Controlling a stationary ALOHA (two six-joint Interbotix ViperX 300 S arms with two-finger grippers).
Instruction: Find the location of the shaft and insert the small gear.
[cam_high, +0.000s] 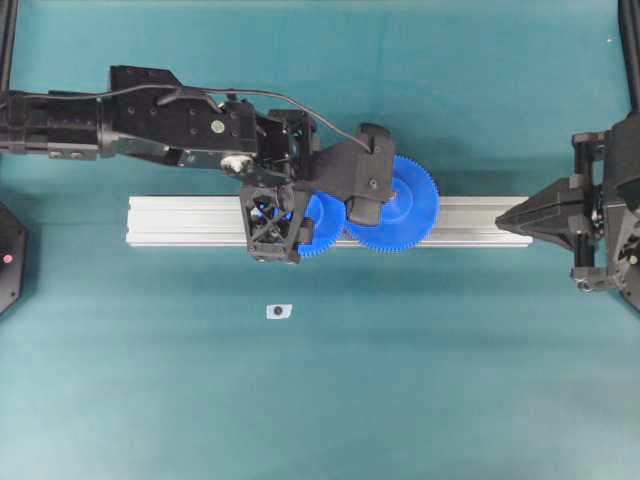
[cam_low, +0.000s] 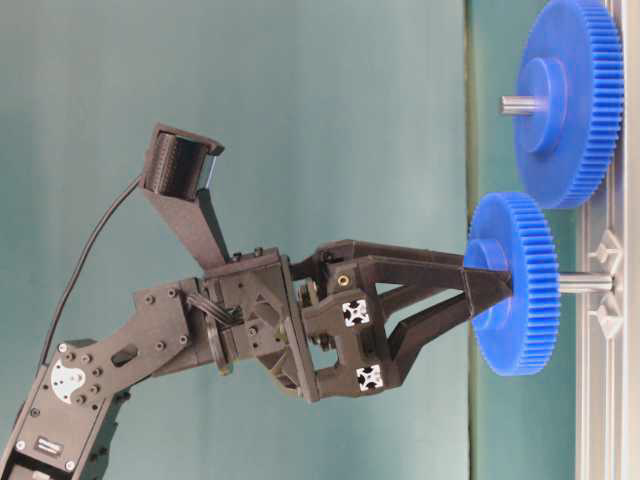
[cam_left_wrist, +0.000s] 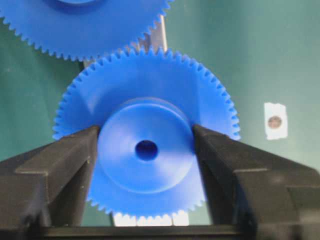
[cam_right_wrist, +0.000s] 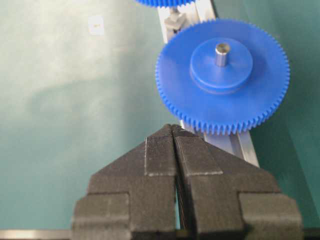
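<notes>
Fingers of the left end effector (cam_left_wrist: 146, 150) sit either side of the raised hub of the small blue plastic toothed gear (cam_left_wrist: 145, 150); they're still gripping it. That gear isn't yet seated on the thin metal shaft (cam_low: 585, 284) on the grooved aluminium rail (cam_high: 190, 222) or meshing with the wider blue gear (cam_right_wrist: 222, 75). Not done yet, I'd say: pushing it down the shaft, release and backing off left. Right end effector (cam_right_wrist: 174, 145) is closed, parked by the rail's end. Small white tag (cam_high: 278, 311) lies on the teal table (cam_high: 420, 380).

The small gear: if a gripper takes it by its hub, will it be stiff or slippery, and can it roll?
Probably stiff: the small gear looks like thick solid plastic. Its smooth round hub may slip in a pinch. Set on edge, the round disc would likely roll.
</notes>
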